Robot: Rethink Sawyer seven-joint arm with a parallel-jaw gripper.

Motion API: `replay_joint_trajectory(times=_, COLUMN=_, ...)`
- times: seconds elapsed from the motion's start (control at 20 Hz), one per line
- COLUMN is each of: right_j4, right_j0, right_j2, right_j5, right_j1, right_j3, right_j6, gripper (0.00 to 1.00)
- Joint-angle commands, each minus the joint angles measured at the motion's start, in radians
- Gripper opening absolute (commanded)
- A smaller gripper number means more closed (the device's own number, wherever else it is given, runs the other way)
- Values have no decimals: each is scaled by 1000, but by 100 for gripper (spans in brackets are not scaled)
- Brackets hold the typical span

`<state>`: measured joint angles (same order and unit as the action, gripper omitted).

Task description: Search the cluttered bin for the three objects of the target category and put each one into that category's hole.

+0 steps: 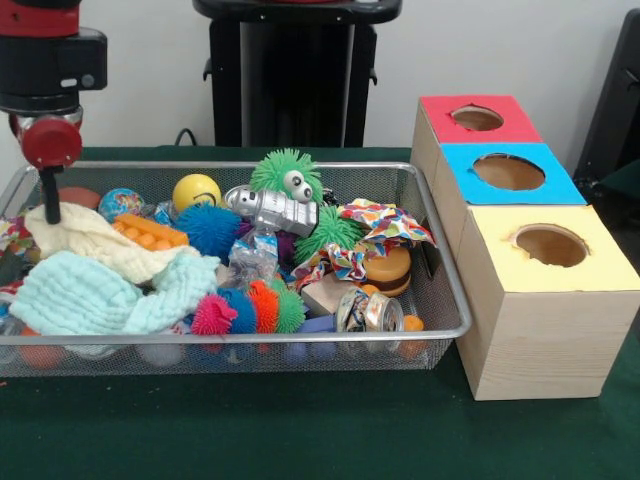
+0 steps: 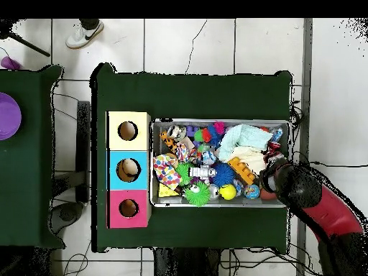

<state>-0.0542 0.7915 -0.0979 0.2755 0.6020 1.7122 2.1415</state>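
The silver wire-mesh bin (image 1: 440, 250) is filled with toys and cloths; it also shows in the overhead view (image 2: 219, 123). In it lie a green fuzzy ball with eyes (image 1: 286, 175), a silver robot toy (image 1: 272, 208), a yellow ball (image 1: 196, 190), a blue spiky ball (image 1: 208, 228), a cream cloth (image 1: 95, 240) and a mint cloth (image 1: 90, 290). Three wooden boxes stand beside the bin, each with a hole in its top: red (image 1: 520, 125), blue (image 1: 555, 185), yellow (image 1: 600, 265). My gripper (image 1: 50, 205) hangs at the bin's left end, down at the cream cloth, and is closed on it. In the overhead view my gripper (image 2: 272, 159) is at the bin's right end.
Also in the bin are a colourful scarf (image 1: 385, 222), a toy burger (image 1: 385, 268), a small can (image 1: 368, 310) and a row of puffy coloured balls (image 1: 250, 308). A person's shoe (image 2: 85, 32) shows on the floor. A purple bowl (image 2: 7, 115) sits on a side table.
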Motion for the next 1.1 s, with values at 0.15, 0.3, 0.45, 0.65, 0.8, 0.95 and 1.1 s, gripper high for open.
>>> replay_joint_trajectory(times=0.15, right_j4=-14, right_j0=8, right_j2=-27, right_j5=41, right_j1=1, right_j3=54, right_j6=51, gripper=0)
replay_joint_trajectory(times=0.3, right_j4=2, right_j0=21, right_j2=-47, right_j5=35, right_j1=5, right_j3=71, right_j6=63, gripper=0)
replay_joint_trajectory(times=0.45, right_j4=20, right_j0=22, right_j2=-62, right_j5=16, right_j1=15, right_j3=104, right_j6=93, gripper=0)
replay_joint_trajectory(times=0.65, right_j4=59, right_j0=-18, right_j2=-51, right_j5=-28, right_j1=47, right_j3=171, right_j6=180, gripper=0)
replay_joint_trajectory(times=0.8, right_j4=114, right_j0=-71, right_j2=-31, right_j5=-36, right_j1=87, right_j3=225, right_j6=257, gripper=0)
replay_joint_trajectory(times=0.95, right_j4=178, right_j0=-129, right_j2=-7, right_j5=-25, right_j1=130, right_j3=263, right_j6=314, gripper=0)
replay_joint_trajectory(times=1.1, right_j4=257, right_j0=-210, right_j2=43, right_j5=14, right_j1=170, right_j3=274, right_j6=357, gripper=0)
